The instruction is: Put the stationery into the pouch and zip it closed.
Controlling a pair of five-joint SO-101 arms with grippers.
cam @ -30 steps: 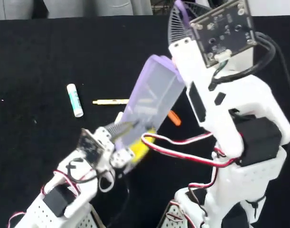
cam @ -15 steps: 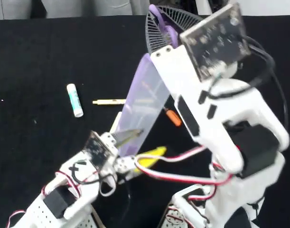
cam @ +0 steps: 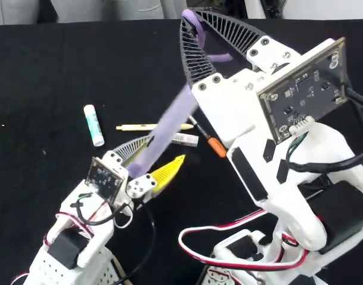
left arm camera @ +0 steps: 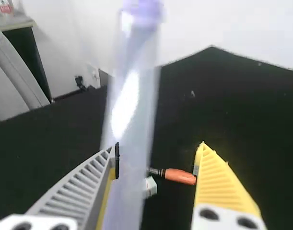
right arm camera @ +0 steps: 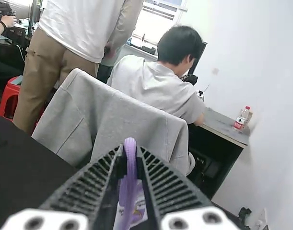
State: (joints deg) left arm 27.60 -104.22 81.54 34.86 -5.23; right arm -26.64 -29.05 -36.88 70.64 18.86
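Note:
The purple pouch (cam: 168,126) hangs tilted and edge-on above the black table (cam: 50,71). Its top edge is pinched in my right gripper (cam: 193,21), which is shut on it; the right wrist view shows the purple edge (right arm camera: 129,167) between the black ribbed fingers of that gripper (right arm camera: 130,148). My left gripper (cam: 165,149) is open around the pouch's lower end. There the pouch (left arm camera: 132,143) lies against the grey finger (left arm camera: 84,187), and the yellow finger (left arm camera: 218,187) stands apart. On the table lie a glue stick (cam: 93,124), a pale pen (cam: 139,127), a small white eraser (cam: 185,139) and an orange-handled tool (cam: 214,145).
The right arm's white body (cam: 288,178) looms over the table's right half. Both arm bases stand at the front edge. The back left of the table holds nothing but cloth. People and a draped chair (right arm camera: 103,124) are in the room behind.
The right arm swung and its wrist turned, so the pouch now hangs edge-on. The left gripper's yellow finger has spread away from the pouch, and the left arm has shifted slightly left.

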